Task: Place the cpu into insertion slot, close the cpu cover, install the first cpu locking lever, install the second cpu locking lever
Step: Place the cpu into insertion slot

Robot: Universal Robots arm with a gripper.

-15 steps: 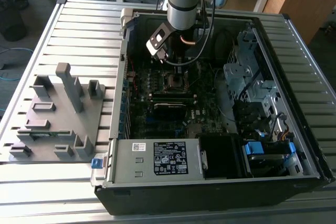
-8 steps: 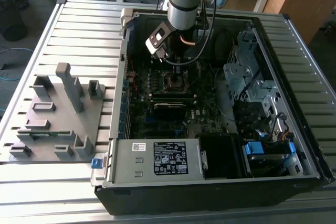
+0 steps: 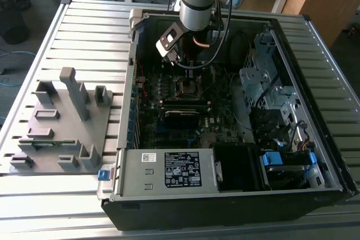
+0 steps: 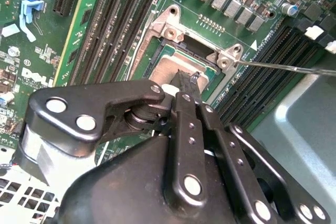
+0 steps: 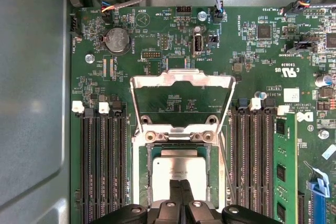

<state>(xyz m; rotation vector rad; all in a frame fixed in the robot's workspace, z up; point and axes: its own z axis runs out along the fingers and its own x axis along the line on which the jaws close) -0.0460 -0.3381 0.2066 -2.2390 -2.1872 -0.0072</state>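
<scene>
The cpu [image 5: 178,167], a dull silver square, lies flat in the insertion slot [image 5: 141,174] on the green motherboard. My gripper [image 5: 181,183] is shut, its two black fingertips pressed together and resting at the chip's near edge. In the second wrist view the gripper [image 4: 188,77] sits just over the cpu [image 4: 165,71]. The cpu cover [image 5: 181,79], a silver frame with a square window, stands swung open beyond the slot on its hinge. A thin wire locking lever [image 4: 286,68] sticks out sideways from the socket corner. In the exterior view the gripper [image 3: 189,67] hangs inside the open computer case.
Black memory slots [image 5: 102,161] flank the socket on both sides, and a green memory stick [image 5: 285,166] stands in one. Case walls [image 3: 298,77], a drive cage [image 3: 264,77] and cables surround the board. A grey fixture block [image 3: 62,122] sits on the slatted table at the exterior view's left.
</scene>
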